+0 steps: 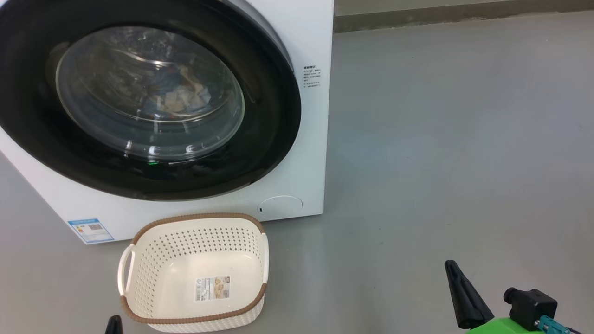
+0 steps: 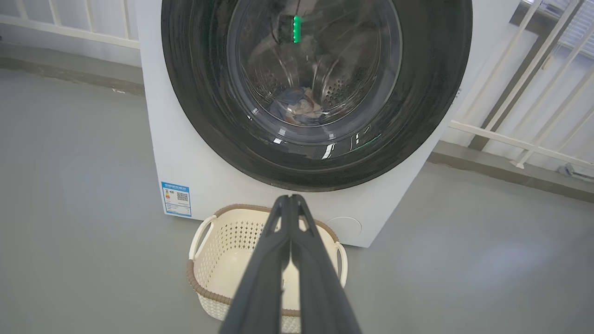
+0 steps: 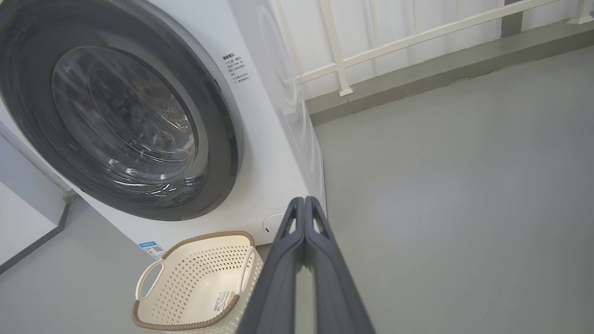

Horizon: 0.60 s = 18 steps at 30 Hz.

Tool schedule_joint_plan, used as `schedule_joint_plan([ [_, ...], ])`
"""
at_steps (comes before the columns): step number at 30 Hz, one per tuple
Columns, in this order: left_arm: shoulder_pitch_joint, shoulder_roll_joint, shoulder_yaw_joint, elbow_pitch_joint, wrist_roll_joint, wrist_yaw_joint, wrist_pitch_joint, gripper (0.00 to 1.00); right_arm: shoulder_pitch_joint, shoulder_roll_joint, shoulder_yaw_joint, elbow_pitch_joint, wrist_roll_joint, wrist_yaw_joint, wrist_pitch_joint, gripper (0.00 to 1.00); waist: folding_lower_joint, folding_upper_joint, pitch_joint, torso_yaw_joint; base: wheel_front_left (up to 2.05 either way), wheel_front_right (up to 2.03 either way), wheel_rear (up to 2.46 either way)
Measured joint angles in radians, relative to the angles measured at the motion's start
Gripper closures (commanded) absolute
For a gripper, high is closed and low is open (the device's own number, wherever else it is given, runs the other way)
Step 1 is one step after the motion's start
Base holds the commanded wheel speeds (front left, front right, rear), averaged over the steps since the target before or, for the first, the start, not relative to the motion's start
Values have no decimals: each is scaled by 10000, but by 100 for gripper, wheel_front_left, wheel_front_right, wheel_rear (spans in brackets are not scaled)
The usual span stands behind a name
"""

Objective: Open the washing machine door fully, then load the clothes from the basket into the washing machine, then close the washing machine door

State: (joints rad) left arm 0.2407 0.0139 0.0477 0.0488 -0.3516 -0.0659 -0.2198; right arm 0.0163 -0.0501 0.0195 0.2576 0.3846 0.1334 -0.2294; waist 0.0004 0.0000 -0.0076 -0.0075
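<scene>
Both hands pinched together: the basket lies just ahead of my left hand, well off my right hand; cream, perforated, brown-rimmed.

A laundry corner: washing machine, grey floor, white railing behind.

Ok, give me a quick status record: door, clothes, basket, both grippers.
washing machine door: shut against the front of the washing machine
clothes: inside the drum, seen through the door
basket: on the floor in front of the machine, empty, label on its bottom showing
left gripper: shut, holding nothing
right gripper: shut, holding nothing, to the right of the basket
task stage: loading and door closing both look done
</scene>
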Motion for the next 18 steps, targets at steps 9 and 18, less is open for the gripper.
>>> schedule_joint_plan([
  [9, -135, 12, -2, 150, -869, -6, 213, 100, -5, -10, -33, 4, 926, 0, 186, 100, -3, 0, 15, 5, 0, 0, 0],
  [18, -306, 31, -2, 334, -1870, -17, 435, 100, -19, -21, -96, 10, 1870, 0, 410, 100, -4, 0, 23, 11, 0, 0, 0],
])
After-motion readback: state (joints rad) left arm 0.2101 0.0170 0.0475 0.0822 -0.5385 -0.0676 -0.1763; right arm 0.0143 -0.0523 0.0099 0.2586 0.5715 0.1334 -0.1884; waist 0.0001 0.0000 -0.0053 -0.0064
